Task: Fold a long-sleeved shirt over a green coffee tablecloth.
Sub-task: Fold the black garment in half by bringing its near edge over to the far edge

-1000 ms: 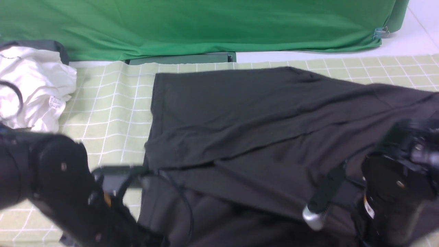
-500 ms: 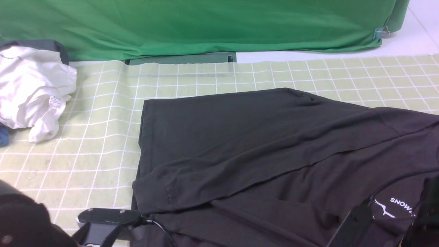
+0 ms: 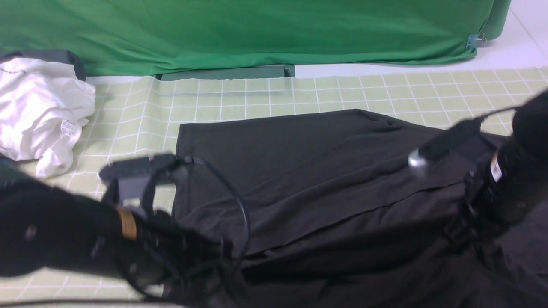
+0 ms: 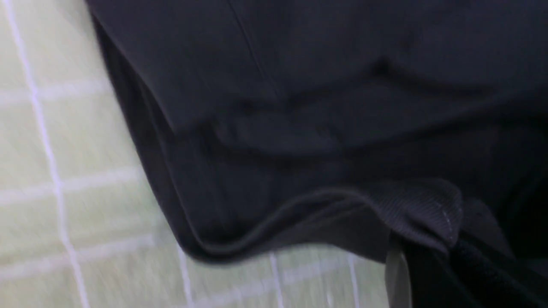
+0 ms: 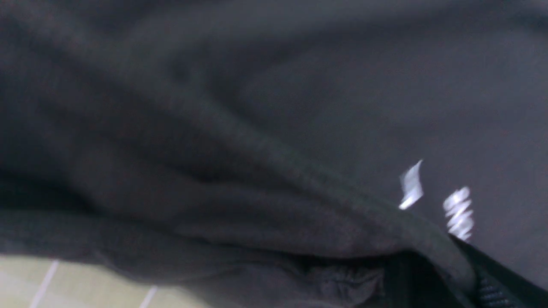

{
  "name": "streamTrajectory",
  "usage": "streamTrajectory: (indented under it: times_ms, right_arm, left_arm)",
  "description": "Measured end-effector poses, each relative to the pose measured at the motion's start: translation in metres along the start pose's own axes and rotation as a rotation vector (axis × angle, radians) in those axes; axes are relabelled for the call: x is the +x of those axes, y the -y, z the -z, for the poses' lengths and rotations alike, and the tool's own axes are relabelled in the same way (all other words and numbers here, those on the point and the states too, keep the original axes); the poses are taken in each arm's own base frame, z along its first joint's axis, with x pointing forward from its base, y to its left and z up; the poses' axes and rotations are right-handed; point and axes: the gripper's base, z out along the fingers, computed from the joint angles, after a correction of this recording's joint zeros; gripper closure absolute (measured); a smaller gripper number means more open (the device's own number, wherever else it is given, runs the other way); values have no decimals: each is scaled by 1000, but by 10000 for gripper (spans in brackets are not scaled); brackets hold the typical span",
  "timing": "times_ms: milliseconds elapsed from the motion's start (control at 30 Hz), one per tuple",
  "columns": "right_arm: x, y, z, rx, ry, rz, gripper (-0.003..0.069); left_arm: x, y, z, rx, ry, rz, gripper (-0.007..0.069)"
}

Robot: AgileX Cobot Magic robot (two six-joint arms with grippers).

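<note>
The long-sleeved shirt (image 3: 308,171), dark charcoal, lies spread across the green coffee tablecloth (image 3: 137,115), a pale green cloth with a white grid. My left gripper (image 3: 201,269) is shut on the shirt's near left edge. In the left wrist view a ribbed hem (image 4: 424,209) runs into the left gripper (image 4: 432,261) above the tablecloth (image 4: 64,171). On the right, my right gripper (image 3: 456,233) is shut on a raised fold of the shirt. The right wrist view shows that fold (image 5: 299,201) in the right gripper (image 5: 462,273) beside a blurred white print (image 5: 458,214).
A crumpled white garment (image 3: 38,111) with a label lies at the far left on the tablecloth. A bright green fabric sheet (image 3: 257,30) hangs along the back, clipped at its right corner (image 3: 473,41). Bare grid cloth shows behind and left of the shirt.
Both arms have come up and forward into the front view, lifting the shirt's near edge over its body. The white chest print no longer shows in the front view.
</note>
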Motion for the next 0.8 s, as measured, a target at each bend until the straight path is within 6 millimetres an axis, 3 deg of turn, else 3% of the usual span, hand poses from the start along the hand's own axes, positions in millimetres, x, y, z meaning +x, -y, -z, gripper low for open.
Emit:
streamTrajectory:
  times_ms: [33, 67, 200, 233, 367, 600, 800]
  right_arm:
    - [-14, 11, 0, 7, 16, -20, 629]
    - [-16, 12, -2, 7, 12, -18, 629]
    - [-53, 26, -4, 20, 58, -21, 629]
    - [-55, 26, -3, 22, 66, -19, 629]
    - [-91, 33, -6, 32, 122, -10, 629]
    - [-141, 42, -14, 47, 196, -17, 629]
    - [-171, 48, -30, 62, 222, -18, 629]
  left_arm:
    - [-18, -8, -2, -20, 39, 46, 599]
    - [-20, -9, -3, -25, 39, 50, 599]
    - [-63, -33, -15, -42, 110, 121, 599]
    - [-64, -34, -14, -42, 117, 124, 599]
    - [-101, -54, -31, -42, 126, 182, 599]
    - [-145, -84, -52, -78, 118, 236, 599]
    - [-174, -90, -69, -81, 128, 238, 599]
